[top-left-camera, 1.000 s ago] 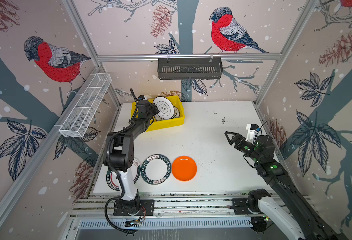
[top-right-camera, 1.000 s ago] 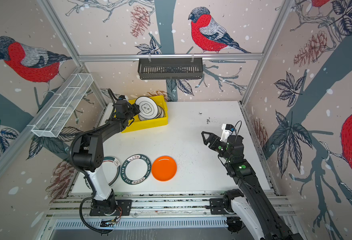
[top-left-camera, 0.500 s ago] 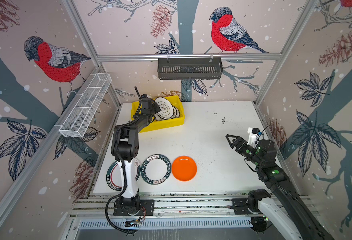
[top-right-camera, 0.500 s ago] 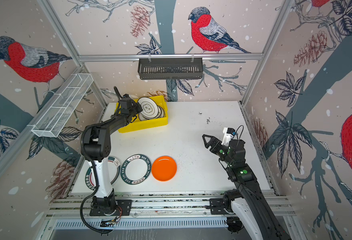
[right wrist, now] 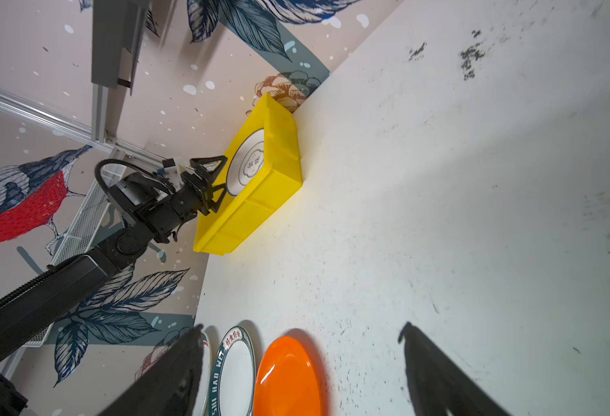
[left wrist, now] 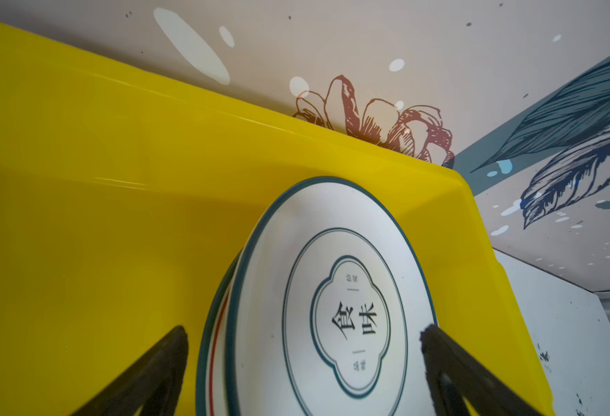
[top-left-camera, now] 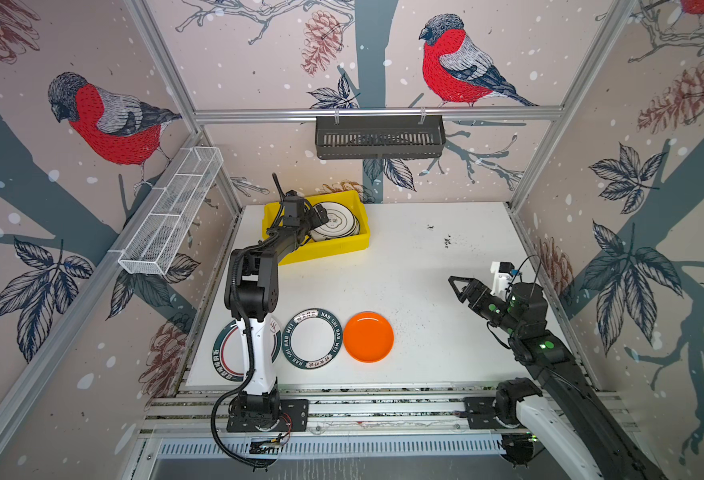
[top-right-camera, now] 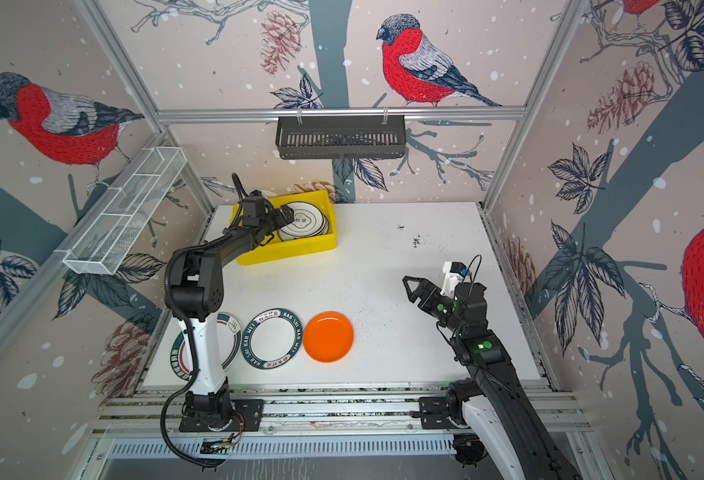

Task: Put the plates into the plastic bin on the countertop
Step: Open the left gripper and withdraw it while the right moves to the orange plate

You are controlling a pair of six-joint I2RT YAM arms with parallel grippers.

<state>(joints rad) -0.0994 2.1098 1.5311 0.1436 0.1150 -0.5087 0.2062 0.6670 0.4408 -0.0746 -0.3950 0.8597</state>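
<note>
Your left gripper (right wrist: 223, 173) is released, its jaws spread wide on either side of the white plate (left wrist: 332, 288) with the Chinese characters; you cannot tell whether a finger touches its rim. That plate rests on a stack (left wrist: 217, 324) of others inside the yellow bin (top-left-camera: 325, 249), at the far left of the countertop (top-left-camera: 425, 257). Your right gripper (top-left-camera: 457, 289) hangs open and empty above the right side. Along the front edge lie an orange plate (top-left-camera: 368, 336), a green-lettered plate (top-left-camera: 313, 338) just beside it, and a third plate (top-left-camera: 225, 353) partly hidden behind the left arm (top-left-camera: 254, 291).
</note>
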